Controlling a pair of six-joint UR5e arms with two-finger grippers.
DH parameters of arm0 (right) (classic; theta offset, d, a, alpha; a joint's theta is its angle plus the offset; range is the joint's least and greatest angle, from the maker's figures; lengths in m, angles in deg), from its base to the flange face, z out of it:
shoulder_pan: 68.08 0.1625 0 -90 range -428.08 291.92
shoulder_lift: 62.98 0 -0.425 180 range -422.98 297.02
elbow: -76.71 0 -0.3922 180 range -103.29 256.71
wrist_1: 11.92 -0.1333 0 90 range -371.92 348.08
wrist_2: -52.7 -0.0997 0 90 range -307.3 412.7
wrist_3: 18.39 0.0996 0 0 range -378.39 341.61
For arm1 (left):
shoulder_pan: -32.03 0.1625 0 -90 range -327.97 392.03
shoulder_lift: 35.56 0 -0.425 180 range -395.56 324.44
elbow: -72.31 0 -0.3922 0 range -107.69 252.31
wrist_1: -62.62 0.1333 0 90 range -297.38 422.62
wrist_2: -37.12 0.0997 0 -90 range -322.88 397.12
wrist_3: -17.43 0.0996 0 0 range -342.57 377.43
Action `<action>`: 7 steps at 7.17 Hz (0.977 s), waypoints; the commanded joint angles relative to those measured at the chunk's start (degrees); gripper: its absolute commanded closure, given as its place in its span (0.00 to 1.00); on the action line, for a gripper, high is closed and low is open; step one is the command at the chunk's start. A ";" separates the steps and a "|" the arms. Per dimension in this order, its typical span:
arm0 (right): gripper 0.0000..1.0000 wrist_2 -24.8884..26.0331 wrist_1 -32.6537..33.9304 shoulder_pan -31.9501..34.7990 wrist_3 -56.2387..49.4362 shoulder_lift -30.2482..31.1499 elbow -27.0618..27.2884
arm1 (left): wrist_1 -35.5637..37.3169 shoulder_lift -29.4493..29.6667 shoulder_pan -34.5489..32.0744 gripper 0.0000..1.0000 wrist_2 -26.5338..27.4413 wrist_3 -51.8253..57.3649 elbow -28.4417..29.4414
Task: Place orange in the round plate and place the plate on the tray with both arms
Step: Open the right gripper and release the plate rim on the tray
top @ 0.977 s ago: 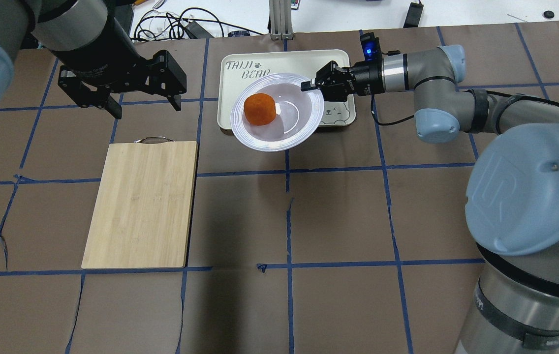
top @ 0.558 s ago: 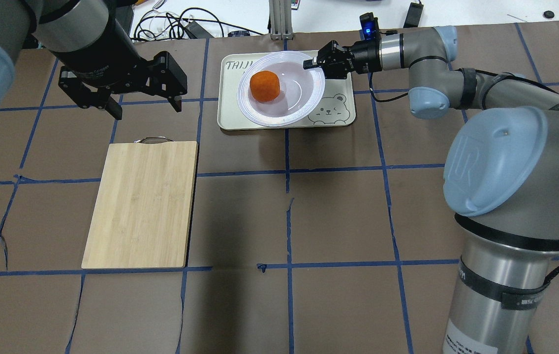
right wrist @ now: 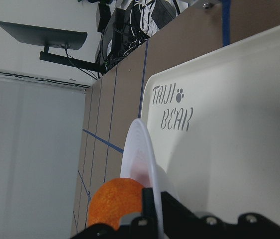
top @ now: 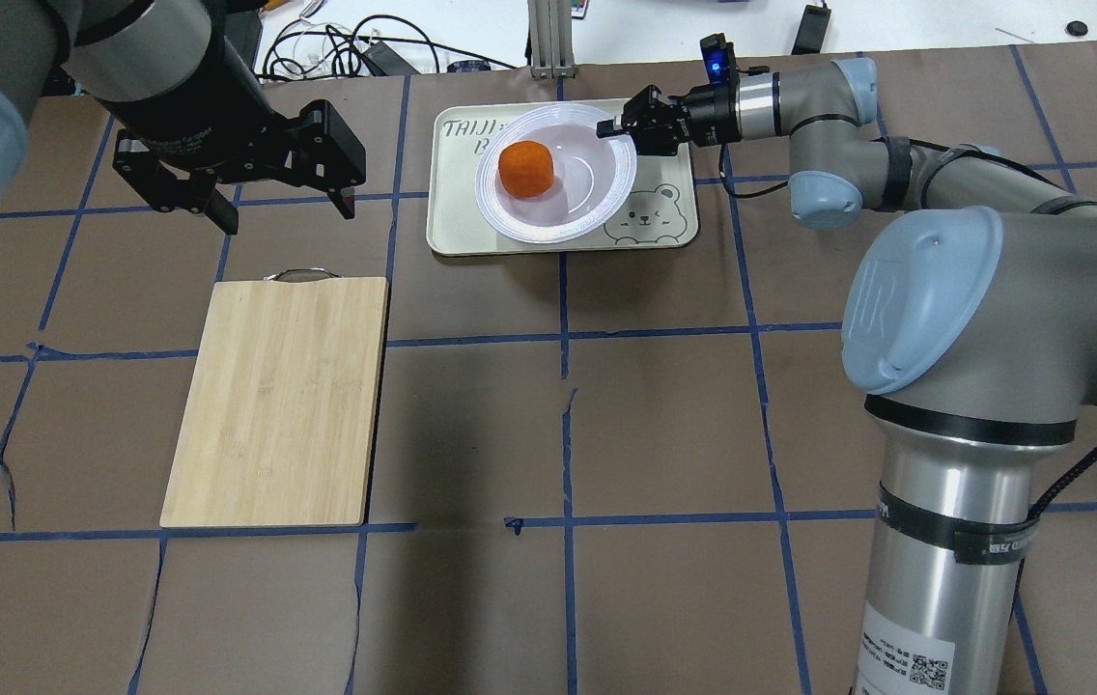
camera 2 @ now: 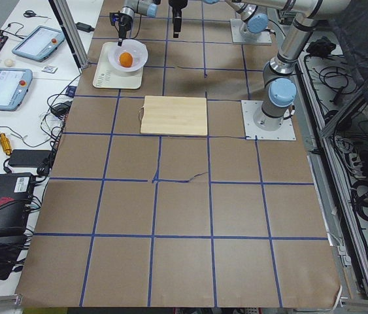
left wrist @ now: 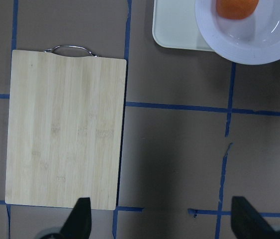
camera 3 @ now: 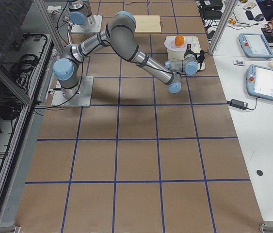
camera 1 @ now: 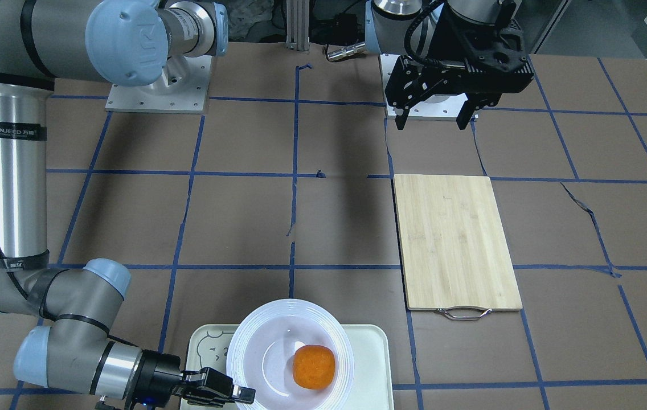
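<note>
- My table (top: 664, 425) is covered all over in brown paper (top: 471, 598), with blue tape (top: 771, 425) laid out as a grid of squares. The paper's torn in a few spots along the lines.
- The bamboo cutting board (top: 278, 401) lies flat on my left side, its metal handle (top: 300, 274) pointing at the far edge.
- The cream tray (top: 447, 227) sits flat at the far side around the centre line, near the board but not touching.
- The mounting plate (camera 1: 158, 85) of my right arm is bolted at my edge.
</note>
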 commanded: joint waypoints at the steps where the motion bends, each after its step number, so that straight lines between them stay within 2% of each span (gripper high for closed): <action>1: 1.00 0.11 -0.07 0.00 0.00 -2.06 -2.04 | 0.04 -0.03 0.01 0.00 0.03 -0.04 0.05; 6: 1.00 1.95 -0.07 0.00 0.00 -3.29 -3.54 | 0.04 -0.03 0.01 0.00 0.03 -0.04 0.05; 7: 0.61 4.22 -0.07 0.00 0.00 -3.03 -3.54 | 0.04 -0.03 0.01 0.00 -0.06 0.05 0.05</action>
